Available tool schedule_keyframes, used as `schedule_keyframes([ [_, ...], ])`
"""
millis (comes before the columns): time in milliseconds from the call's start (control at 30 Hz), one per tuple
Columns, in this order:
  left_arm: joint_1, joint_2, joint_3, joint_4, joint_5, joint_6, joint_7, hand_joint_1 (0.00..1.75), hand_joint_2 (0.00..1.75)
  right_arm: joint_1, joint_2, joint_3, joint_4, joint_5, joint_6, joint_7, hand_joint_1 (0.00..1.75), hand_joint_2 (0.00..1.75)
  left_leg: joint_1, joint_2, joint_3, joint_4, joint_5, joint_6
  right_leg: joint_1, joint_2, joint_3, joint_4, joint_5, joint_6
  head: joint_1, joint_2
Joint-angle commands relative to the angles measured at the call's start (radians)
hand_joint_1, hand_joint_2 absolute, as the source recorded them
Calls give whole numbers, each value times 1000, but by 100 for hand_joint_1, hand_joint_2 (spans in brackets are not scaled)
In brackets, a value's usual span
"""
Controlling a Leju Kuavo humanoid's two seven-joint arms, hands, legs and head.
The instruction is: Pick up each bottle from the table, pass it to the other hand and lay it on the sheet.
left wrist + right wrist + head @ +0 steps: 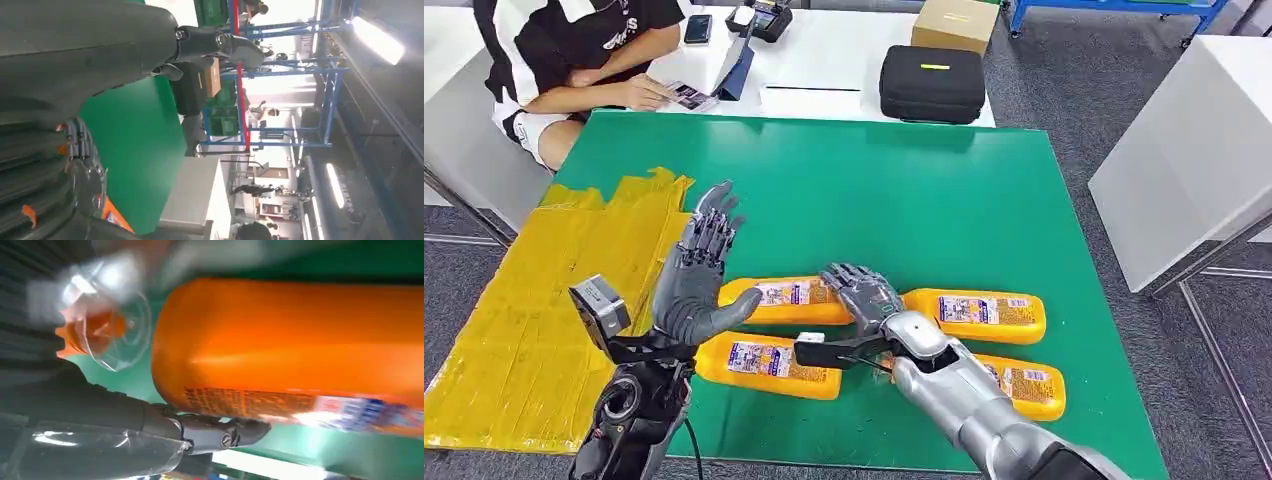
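Pickup step: right hand (861, 292) lies over a bottle (786, 300) near the tabletop's front edge, grip unclear, while left hand (699, 268) waits open for the pass.

Head view high, facing down; wrist views close (sideways), sharing green table (944, 200).

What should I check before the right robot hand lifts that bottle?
1. Right robot hand over the upper-left bottle: ok.
2. Fingers closed round the bottle: cannot tell.
3. Left robot hand raised, fingers spread, holding nothing, ready to receive: ok.
4. Yellow sheet bare for laying: ok.
5. Other three bottles lying on the green table: ok.
6. Seated person behind the far edge, away from both hands: ok.
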Motion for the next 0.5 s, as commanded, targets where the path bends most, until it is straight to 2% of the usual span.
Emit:
schedule_keyframes([
  [33,-8,6,9,-10,-7,15,-18,0,175,-21,-11,4,87,26,-8,25,168,175,0,-1,3,0,-1,1,1,-1,3,0,-1,-4,0,0],
  [167,-5,8,8,-14,-6,18,-17,0,175,-14,-11,2,83,26,-17,21,175,175,0,-2,3,0,-1,1,1,-1,3,0,-1,-4,0,0],
  [500,13,17,7,-25,6,27,-16,0,175,2,-11,-6,51,39,-78,40,175,175,1,-2,6,0,-3,1,1,0,6,0,-3,-7,0,0],
])
